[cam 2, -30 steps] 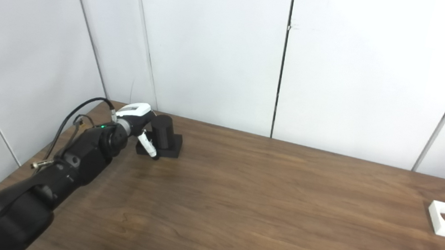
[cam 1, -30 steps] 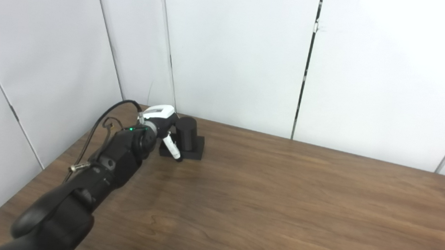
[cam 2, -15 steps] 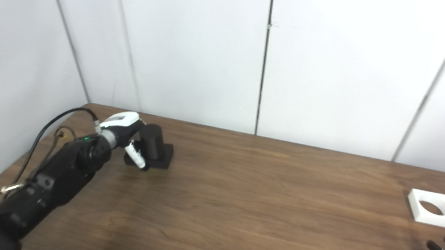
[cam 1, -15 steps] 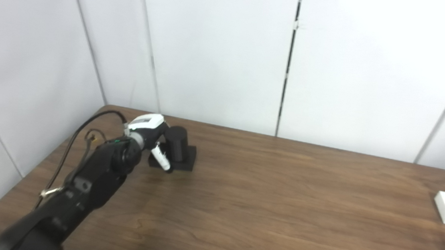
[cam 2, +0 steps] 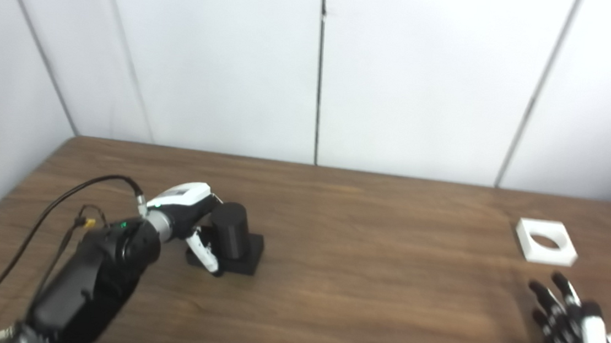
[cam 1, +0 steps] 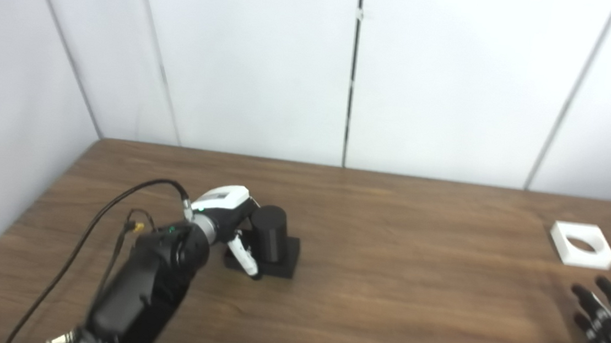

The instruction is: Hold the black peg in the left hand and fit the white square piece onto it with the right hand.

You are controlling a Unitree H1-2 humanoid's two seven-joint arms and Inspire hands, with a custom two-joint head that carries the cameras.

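Peg (cam 1: 268,239) stands upright on its square black base, left-centre of table (cam 1: 393,306). Left hand (cam 1: 229,221) is wrapped round peg's near side w/ fingers (cam 1: 243,254) touching the base (grip looks closed on it). White piece (cam 2: 545,249) lies flat far right, hole up. Right hand (cam 2: 568,332) is near it, not touching, fingers spread, holding nothing.
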